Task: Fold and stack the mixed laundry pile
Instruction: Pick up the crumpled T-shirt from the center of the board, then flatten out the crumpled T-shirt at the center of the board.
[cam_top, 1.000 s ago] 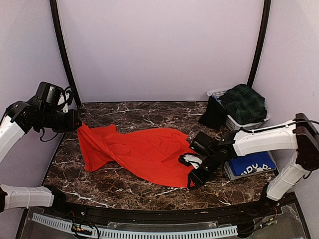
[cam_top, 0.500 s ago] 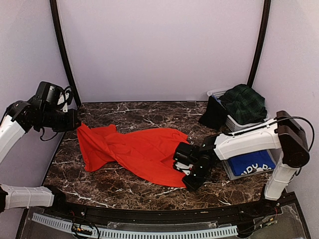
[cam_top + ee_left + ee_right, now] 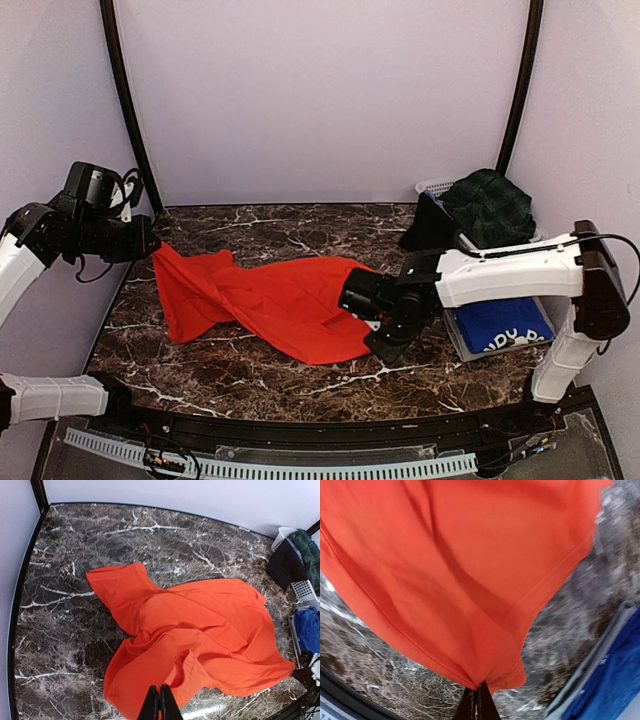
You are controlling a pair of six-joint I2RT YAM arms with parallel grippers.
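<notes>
The left gripper (image 3: pixel 160 704), jaws closed, pinches an edge of the red-orange T-shirt (image 3: pixel 270 300), which lies spread across the marble table (image 3: pixel 240 375). The right gripper (image 3: pixel 478 703) is clamped on the shirt's hem corner, seemingly raised slightly.

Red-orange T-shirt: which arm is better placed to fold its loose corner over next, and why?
Probably the right. The right pincer is shut on the red-orange T-shirt at the near hem corner, with the cloth spread beyond it. The left pincer grips the far-left edge, suiting it to anchoring.
</notes>
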